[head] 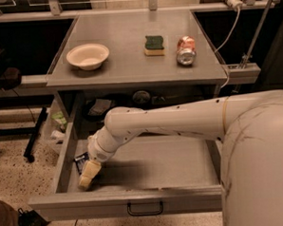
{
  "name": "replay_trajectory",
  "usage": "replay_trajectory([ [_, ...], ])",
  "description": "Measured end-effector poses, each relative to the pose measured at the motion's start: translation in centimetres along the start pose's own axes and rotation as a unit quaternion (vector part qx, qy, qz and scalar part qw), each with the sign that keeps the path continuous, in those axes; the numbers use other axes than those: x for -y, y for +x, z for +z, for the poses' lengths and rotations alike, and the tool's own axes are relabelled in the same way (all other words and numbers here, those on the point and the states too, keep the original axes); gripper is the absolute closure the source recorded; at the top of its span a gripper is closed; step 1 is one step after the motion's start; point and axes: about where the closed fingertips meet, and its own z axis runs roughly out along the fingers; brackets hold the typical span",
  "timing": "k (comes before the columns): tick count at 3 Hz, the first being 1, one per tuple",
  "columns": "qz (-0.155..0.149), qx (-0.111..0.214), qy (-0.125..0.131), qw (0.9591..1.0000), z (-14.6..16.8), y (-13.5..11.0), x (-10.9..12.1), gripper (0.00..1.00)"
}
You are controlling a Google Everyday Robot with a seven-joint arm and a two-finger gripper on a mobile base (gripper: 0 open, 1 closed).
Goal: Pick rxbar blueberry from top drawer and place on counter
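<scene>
The top drawer (136, 200) is pulled open below the counter (129, 68). The rxbar blueberry (81, 161) is a dark wrapper lying at the drawer's left side near the front, and only part of it shows. My gripper (89, 174) reaches down into the drawer's front-left corner. It sits right at the bar's near edge and covers part of it. My white arm (180, 120) stretches across the drawer from the right.
On the counter stand a cream bowl (87, 56), a green-and-yellow sponge (154, 44) and a red-and-white can (185, 50). Dark clutter lies on the shelf (131, 103) behind the drawer. The drawer's handle (145, 210) is at front centre. A shoe (23, 221) is on the floor at the left.
</scene>
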Motion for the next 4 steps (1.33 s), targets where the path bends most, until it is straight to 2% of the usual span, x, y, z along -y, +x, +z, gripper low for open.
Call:
replay_trajectory([
  [1, -0.016, 0.004, -0.002, 0.9999, 0.00, 0.59, -0.23, 0.20],
  [4, -0.049, 0.021, -0.007, 0.9986, -0.70, 0.76, -1.06, 0.90],
])
